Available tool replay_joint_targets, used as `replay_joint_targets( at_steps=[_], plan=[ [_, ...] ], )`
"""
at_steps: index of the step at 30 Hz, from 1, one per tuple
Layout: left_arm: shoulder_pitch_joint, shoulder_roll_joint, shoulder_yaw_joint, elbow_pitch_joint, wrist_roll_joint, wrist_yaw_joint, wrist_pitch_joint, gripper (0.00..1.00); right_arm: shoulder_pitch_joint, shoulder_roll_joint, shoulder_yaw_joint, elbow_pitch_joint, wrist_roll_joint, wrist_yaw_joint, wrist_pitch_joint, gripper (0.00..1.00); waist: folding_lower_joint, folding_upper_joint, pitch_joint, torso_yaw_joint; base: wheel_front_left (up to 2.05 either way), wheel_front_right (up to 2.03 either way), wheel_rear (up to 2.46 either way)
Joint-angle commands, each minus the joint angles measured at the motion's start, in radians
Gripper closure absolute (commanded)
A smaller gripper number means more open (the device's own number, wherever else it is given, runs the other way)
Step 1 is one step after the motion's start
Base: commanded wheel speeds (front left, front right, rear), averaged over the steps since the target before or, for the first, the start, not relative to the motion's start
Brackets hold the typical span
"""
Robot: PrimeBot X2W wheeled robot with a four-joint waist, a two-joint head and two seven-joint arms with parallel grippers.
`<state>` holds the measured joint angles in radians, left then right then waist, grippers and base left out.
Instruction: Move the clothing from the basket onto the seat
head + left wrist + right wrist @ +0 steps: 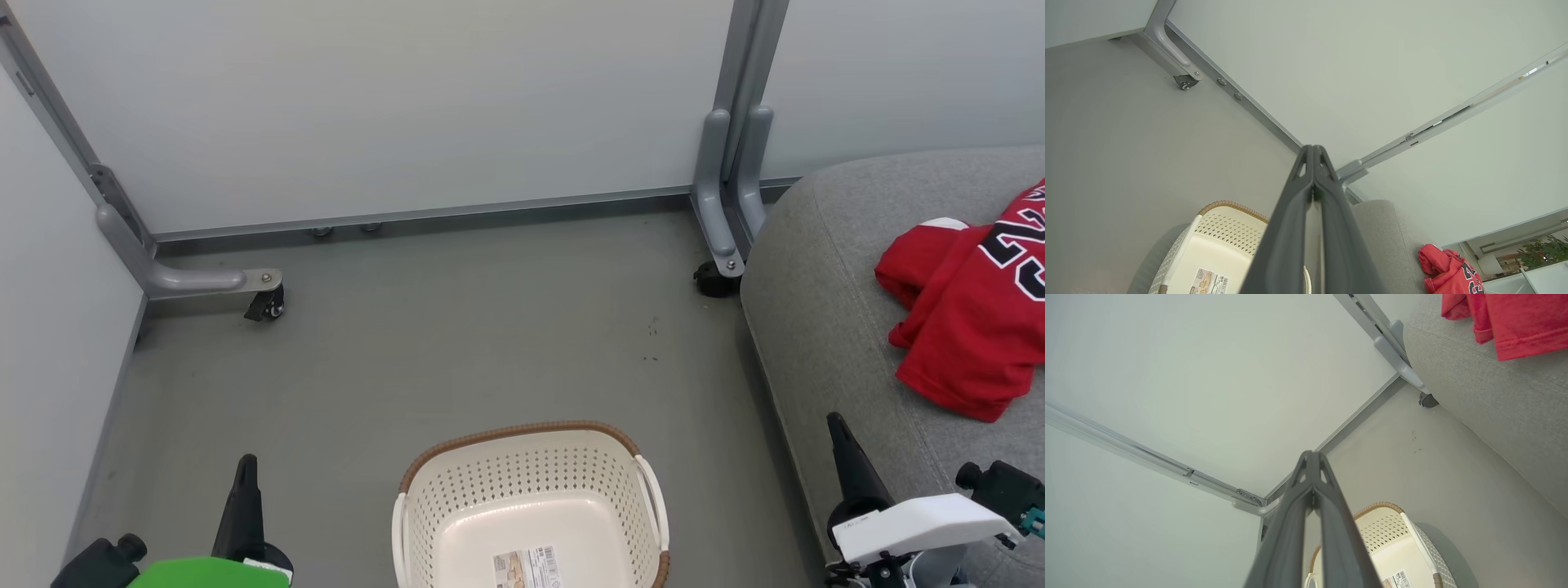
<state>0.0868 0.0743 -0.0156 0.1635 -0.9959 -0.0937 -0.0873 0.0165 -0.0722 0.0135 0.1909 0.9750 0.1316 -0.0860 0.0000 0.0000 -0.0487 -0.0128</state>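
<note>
This looks like a lab or test bay staged as a home corner. Pale partition panels (367,106) in grey metal frames (739,122) wall off 2 sides, far and left, on feet with black castors (266,306). The floor (457,343) is bare grey. At the right a grey upholstered seat (816,286) carries red clothing (971,327); a laundry basket (522,431) stands near. The left wrist view shows a leafy plant (1541,250) past the panels.

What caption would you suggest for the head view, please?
Red clothing lies on the grey seat; the basket holds just its label; left gripper and right gripper shut.
</note>
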Motion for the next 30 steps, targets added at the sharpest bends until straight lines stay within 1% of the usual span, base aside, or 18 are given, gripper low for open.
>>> replay_joint_targets(
  at_steps=[1, 14, 30],
  plan=[
    [-0.032, 0.008, 0.007, -0.006, -0.03, -0.006, 0.007, 1.0, -0.025, -0.007, -0.007, -0.005, 0.032, -0.001, 0.008, 1.0, 0.0, 0.0, 0.001, 0.0, 0.0, 0.0, 0.0],
    [-0.073, 0.009, 0.026, 0.014, -0.182, -0.014, 0.045, 1.0, -0.051, -0.007, -0.027, 0.009, 0.186, -0.001, 0.048, 1.0, 0.0, 0.0, 0.011, 0.003, 0.0, 0.0, 0.0],
    [-0.116, 0.008, 0.047, 0.036, -0.332, -0.022, 0.086, 1.0, -0.076, -0.006, -0.05, 0.023, 0.341, -0.001, 0.089, 1.0, 0.0, 0.0, 0.022, 0.005, 0.0, 0.0, 0.0]
  ],
)
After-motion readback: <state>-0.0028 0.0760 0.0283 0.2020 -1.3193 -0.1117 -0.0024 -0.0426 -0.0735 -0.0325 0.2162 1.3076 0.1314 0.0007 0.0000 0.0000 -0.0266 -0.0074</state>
